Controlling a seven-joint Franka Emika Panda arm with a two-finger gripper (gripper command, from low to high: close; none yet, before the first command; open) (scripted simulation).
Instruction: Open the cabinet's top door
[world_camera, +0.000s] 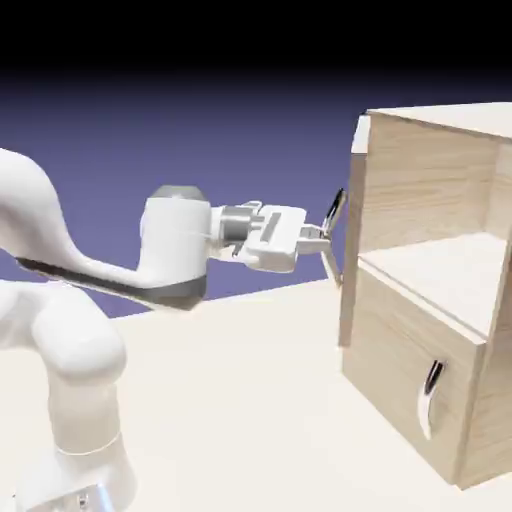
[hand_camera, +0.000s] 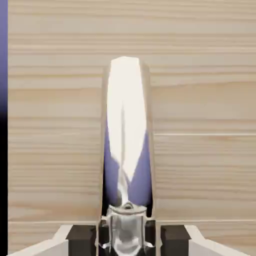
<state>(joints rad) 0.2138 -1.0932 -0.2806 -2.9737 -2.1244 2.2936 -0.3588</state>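
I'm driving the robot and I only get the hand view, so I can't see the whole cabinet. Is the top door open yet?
Observer: Yes. In the exterior view the top door stands swung out, and you can see inside the cabinet.
Child: Wow! What about the door below?
Observer: The lower door is closed, with its own handle on the front.
Child: And where's my robot arm?
Observer: The white arm is outside the cabinet, reaching across from the exterior view's left, with the fingers at the top door's handle.
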